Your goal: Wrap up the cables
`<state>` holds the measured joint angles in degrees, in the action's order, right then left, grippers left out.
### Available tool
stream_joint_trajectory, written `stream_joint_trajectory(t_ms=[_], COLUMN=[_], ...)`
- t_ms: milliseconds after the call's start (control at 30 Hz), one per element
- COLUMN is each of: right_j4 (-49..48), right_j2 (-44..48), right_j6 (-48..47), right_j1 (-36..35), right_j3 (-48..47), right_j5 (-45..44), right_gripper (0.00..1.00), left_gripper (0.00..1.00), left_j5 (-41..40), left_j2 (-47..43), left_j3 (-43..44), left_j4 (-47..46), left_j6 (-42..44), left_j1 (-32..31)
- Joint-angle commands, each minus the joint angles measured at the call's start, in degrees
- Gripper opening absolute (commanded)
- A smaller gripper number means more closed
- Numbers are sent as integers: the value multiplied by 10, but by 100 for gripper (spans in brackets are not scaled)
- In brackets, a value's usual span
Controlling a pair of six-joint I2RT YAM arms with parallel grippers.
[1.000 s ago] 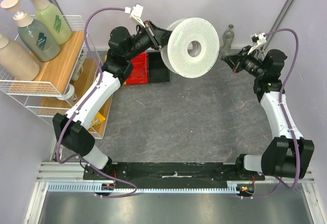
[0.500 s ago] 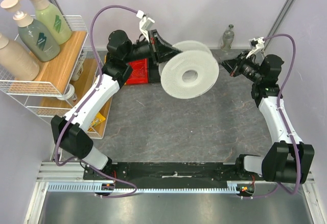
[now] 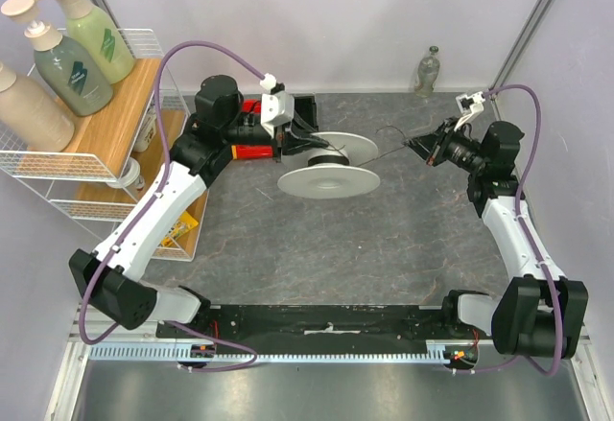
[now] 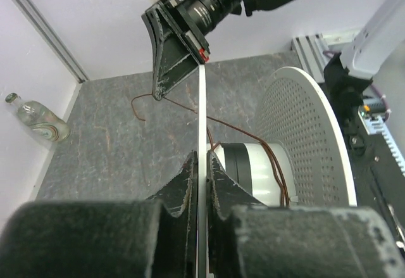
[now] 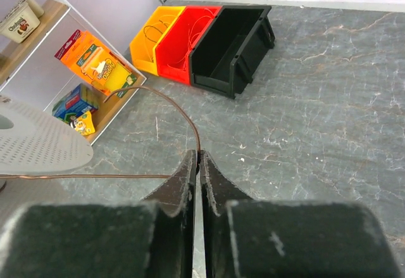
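Observation:
A white perforated spool hangs over the table's middle with its flanges standing roughly upright. My left gripper is shut on the thin edge of one flange; its fingertips pinch the flange from both sides. The spool's core carries a few turns of the cable, a thin dark brownish wire. The cable runs right from the spool to my right gripper. In the right wrist view that gripper is shut on the cable, which arcs up and away from the tips.
Yellow, red and black bins stand at the back left. A wire rack with bottles and packets fills the left side. A small glass bottle stands at the back wall.
My left arm has swung back and turned the spool from facing the camera to standing nearly upright. The right gripper has shifted slightly back, with the cable now stretched to the spool.

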<state>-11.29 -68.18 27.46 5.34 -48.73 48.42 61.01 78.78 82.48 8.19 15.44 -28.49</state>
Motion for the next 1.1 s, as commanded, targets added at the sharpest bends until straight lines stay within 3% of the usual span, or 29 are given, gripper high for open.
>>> stream_joint_trajectory(t_ms=[0, 200, 333, 533, 667, 933, 1067], right_j4=[0, 4, 24, 53, 77, 141, 152], right_j2=[12, 12, 14, 33, 46, 85, 83], right_j6=[-9, -13, -46, -105, -158, -247, -211], right_j1=[3, 4, 3, 3, 4, 3, 4], right_j3=[13, 5, -9, -12, -19, -48, -54], right_j5=[4, 19, 19, 11, 6, 11, 2], right_gripper=[14, 51, 62, 66, 66, 71, 75], left_gripper=[2, 2, 2, 2, 2, 2, 2], left_j5=[42, 31, 3, -54, -72, -80, -88], left_j2=[-37, -27, -9, 16, 35, 69, 75], left_j3=[0, 2, 20, 43, 76, 156, 179], left_j4=[82, 87, 17, -69, -80, -80, -98], left_j6=[152, 141, 2, -173, -222, -255, -248], left_j1=[-3, -4, -3, -3, -2, -1, 0])
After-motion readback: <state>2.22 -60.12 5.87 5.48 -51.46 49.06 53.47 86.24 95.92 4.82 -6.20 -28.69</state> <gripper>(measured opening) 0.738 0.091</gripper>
